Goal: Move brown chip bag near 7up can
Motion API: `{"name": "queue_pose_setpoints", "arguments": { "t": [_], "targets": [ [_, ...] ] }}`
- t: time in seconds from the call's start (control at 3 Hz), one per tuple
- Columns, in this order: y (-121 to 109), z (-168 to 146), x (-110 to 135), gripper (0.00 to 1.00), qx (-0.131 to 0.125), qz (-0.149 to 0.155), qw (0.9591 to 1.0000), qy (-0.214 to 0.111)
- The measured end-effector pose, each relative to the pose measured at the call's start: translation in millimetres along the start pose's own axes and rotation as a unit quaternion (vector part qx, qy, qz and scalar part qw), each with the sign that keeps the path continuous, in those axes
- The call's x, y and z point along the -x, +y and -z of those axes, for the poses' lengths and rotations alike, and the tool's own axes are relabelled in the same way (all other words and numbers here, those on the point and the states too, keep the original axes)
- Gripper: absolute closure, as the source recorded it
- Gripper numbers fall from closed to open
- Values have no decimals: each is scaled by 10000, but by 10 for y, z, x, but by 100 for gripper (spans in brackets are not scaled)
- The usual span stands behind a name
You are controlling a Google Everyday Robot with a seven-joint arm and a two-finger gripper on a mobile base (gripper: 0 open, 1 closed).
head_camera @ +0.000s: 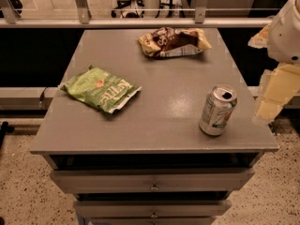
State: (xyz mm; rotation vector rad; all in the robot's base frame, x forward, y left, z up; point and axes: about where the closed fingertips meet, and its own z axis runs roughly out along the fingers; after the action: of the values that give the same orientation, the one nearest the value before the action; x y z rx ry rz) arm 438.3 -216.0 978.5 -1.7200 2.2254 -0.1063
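1. We see the dark brown foil chip bag [174, 42] lying at the far end of the grey tabletop [154, 121].
2. The small silver drink can with green and red marks [217, 110] stands front right, well apart from it.
3. The pincer [271, 104] hangs past the right edge; it is apart.

You have the brown chip bag [173, 42] far on the table [159, 123], the green chip bag [101, 89] left, the 7up can [218, 110] near-right, and the gripper [268, 108] beyond the right edge.
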Motion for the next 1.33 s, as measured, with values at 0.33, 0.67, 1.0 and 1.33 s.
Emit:
{"name": "queue_pose_setpoints", "arguments": {
  "t": [0.33,0.67,1.0,1.33],
  "targets": [
    [-1,0,0,0,-1,0,10000,-1],
    [-254,-183,176,0,-108,85,9994,-320],
    [-621,-460,387,0,-162,111,9971,-739],
    [-1052,-732,633,0,-34,-124,9922,-1236]
  ]
}}
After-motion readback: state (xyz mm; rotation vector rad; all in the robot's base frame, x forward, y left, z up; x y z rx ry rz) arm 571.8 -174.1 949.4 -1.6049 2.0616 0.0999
